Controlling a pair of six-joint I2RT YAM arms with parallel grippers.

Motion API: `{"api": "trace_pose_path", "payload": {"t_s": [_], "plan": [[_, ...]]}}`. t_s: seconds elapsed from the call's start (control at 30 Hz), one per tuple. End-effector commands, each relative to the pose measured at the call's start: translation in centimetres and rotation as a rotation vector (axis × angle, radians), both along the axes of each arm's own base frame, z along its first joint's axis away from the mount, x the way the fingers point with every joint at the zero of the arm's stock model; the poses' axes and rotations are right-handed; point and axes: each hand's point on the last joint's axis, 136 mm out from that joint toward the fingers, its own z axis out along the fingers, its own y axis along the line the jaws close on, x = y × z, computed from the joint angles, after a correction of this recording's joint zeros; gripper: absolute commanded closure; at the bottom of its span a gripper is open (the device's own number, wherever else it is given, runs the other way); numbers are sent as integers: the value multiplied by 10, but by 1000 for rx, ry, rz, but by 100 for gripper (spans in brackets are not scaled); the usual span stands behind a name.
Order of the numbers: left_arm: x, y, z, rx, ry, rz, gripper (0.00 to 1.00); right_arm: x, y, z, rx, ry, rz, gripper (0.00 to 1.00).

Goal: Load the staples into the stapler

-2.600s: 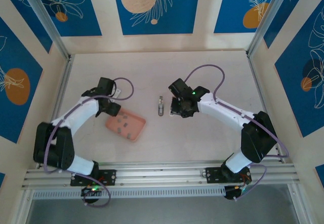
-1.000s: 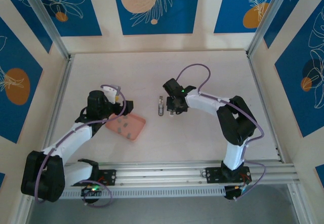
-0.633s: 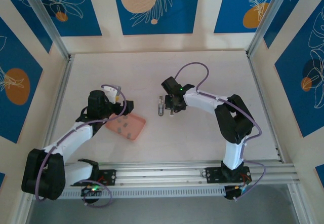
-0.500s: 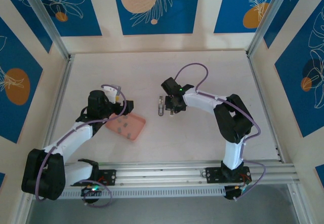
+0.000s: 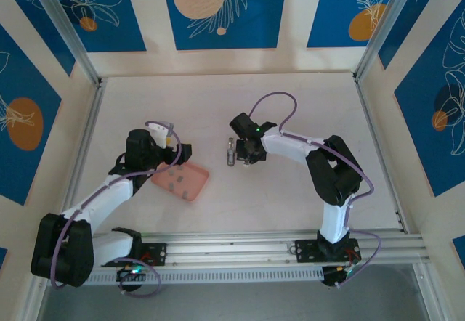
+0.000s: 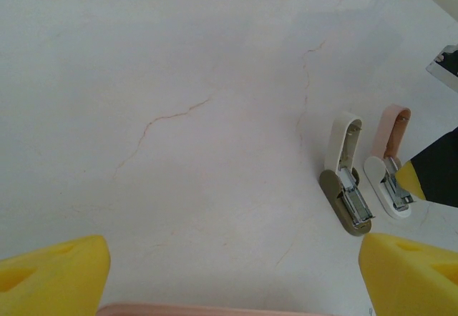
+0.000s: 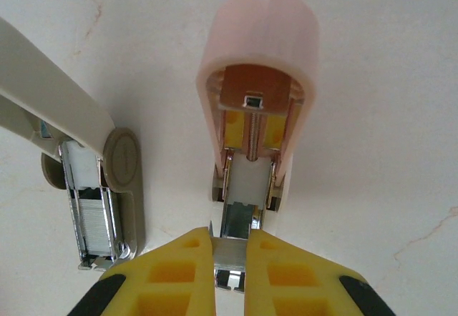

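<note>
An open pink-and-white mini stapler [image 7: 261, 51] lies on the table, lid [image 6: 393, 127] flipped back and its metal magazine [image 7: 240, 212] bare. My right gripper [image 7: 230, 250] is shut on a short grey strip of staples [image 7: 230, 253], held at the near end of that magazine. In the top view the right gripper [image 5: 247, 154] sits just right of a second stapler [image 5: 230, 152]. More staples [image 5: 174, 181] lie in the salmon-pink tray [image 5: 192, 189]. My left gripper [image 6: 232, 262] hovers open over the tray's far edge [image 6: 215, 309], its yellow fingers [image 6: 50, 273] wide apart and empty.
The second stapler, olive and cream [image 7: 107, 180], lies open beside the pink one, its magazine [image 7: 89, 219] filled with staples; it also shows in the left wrist view [image 6: 346, 187]. Bare marbled table [image 5: 218, 103] lies behind both arms.
The right gripper has crept a little left and back, closer to the staplers. The left arm swung in over the tray earlier and has held still over the last second.
</note>
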Motion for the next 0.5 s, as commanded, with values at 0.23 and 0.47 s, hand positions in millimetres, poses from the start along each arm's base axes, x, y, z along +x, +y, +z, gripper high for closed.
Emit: {"api": "trace_pose_path", "payload": {"t_s": [0.23,0.47], "plan": [[3,-2,9,-16,-24,-13,10,-8,-9,-2,-41,22,-29,86],[4,-3,8,-19,-23,-15,10,-8,-10,-5,-48,30,-32,86]]}}
